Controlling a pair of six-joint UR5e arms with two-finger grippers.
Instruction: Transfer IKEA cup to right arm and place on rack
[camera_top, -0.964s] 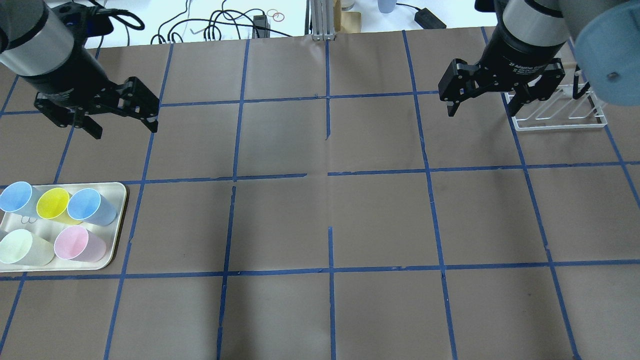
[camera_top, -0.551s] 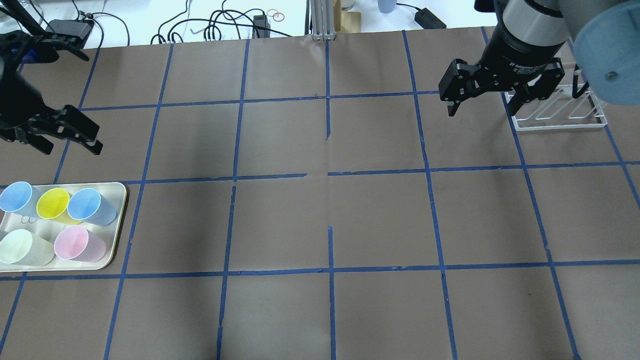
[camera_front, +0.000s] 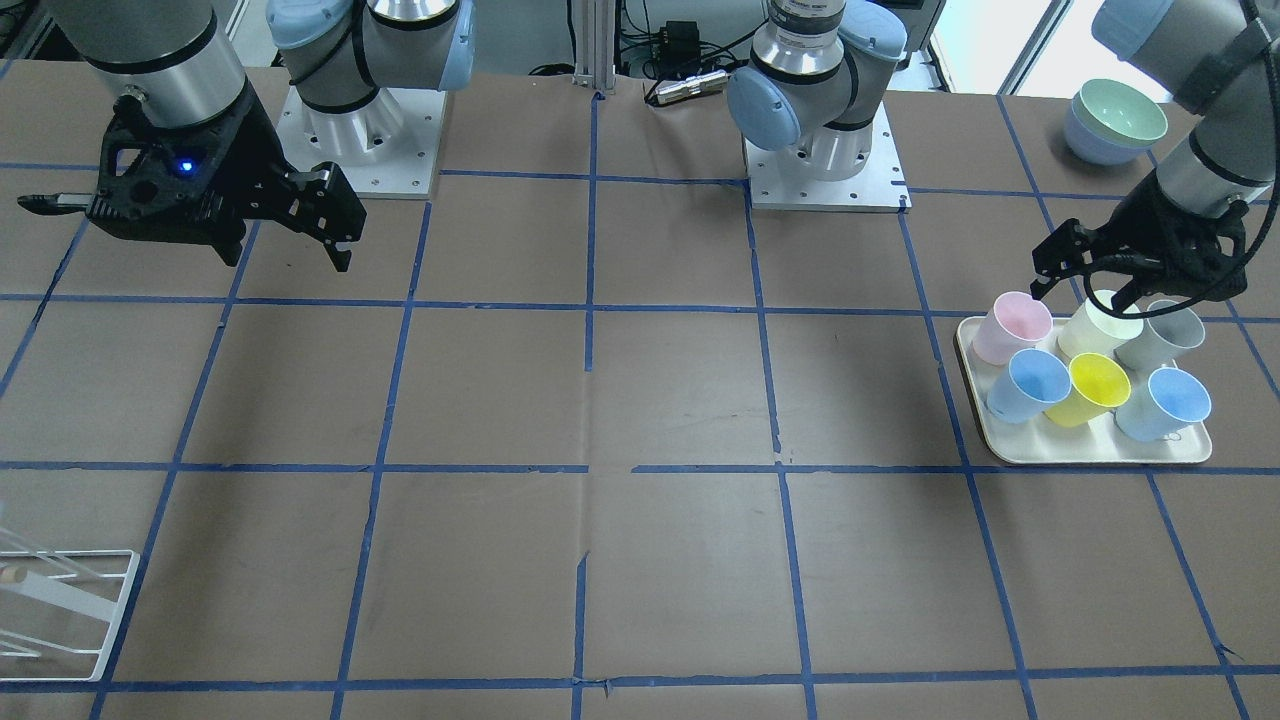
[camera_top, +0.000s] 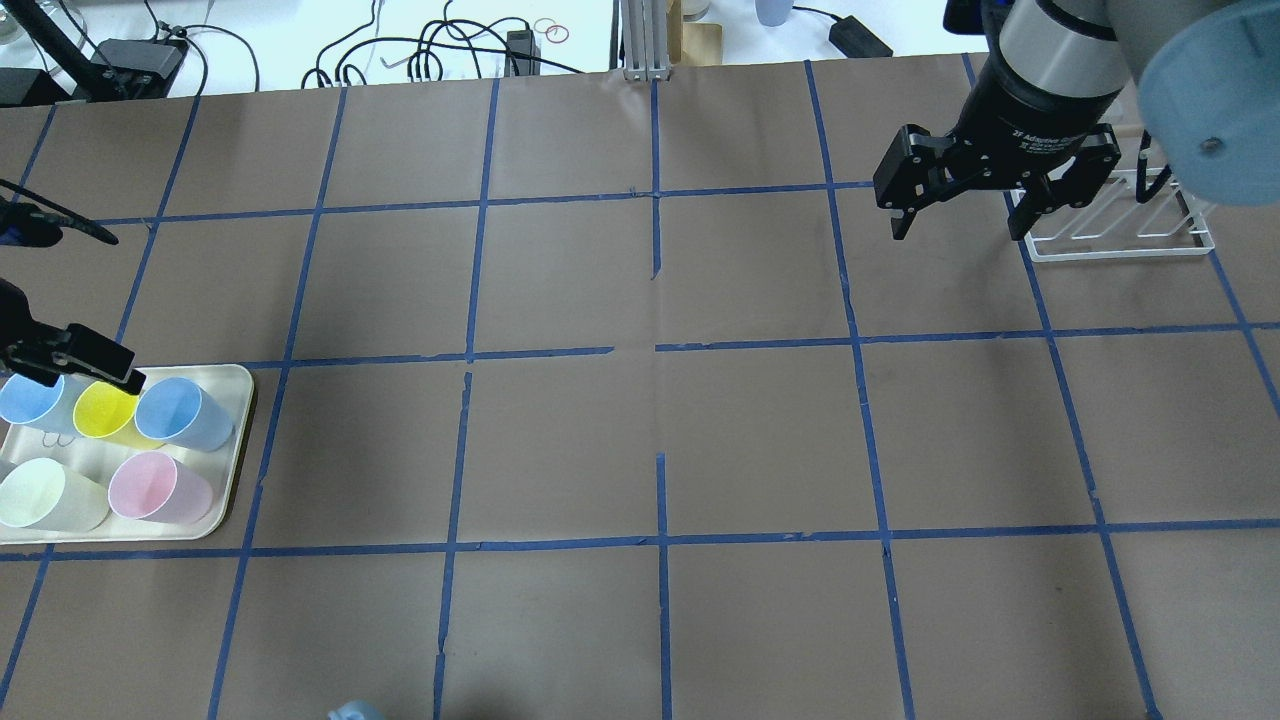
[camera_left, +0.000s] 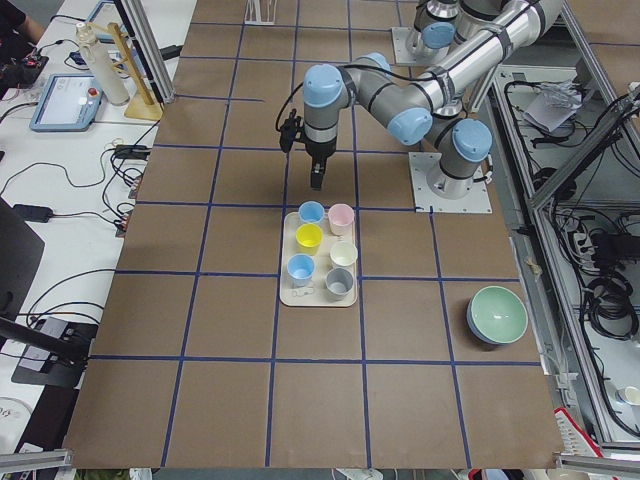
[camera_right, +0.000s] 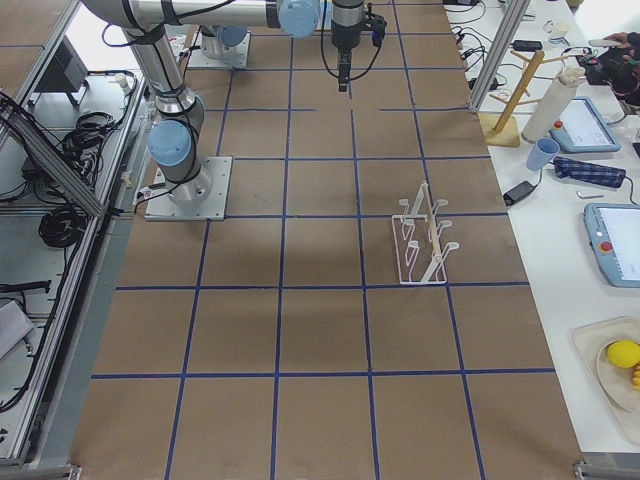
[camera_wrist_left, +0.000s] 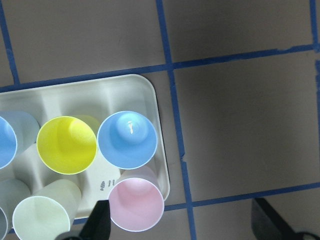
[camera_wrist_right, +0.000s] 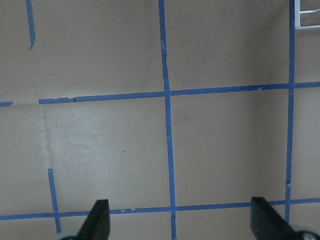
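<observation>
The pale pink IKEA cup (camera_top: 160, 487) stands upright on a cream tray (camera_top: 238, 400) at the table's left, at the tray's near right corner. It also shows in the front view (camera_front: 1010, 327) and the left wrist view (camera_wrist_left: 136, 205). My left gripper (camera_front: 1087, 288) is open and empty. It hovers above the tray's cups, its fingers either side of the pink cup's end in the wrist view. My right gripper (camera_top: 960, 212) is open and empty, above the table, nearer to me than the white wire rack (camera_top: 1120, 228).
The tray also holds two light blue cups (camera_top: 180, 412), a yellow cup (camera_top: 105, 408), a cream cup (camera_top: 45, 493) and a grey cup (camera_front: 1165, 335). Stacked bowls (camera_front: 1115, 120) sit beside the left arm's base. Cables lie beyond the table's far edge.
My left gripper has moved left and toward the robot, from the far left squares to above the tray's cups. The right gripper has barely moved. Both stay open.
</observation>
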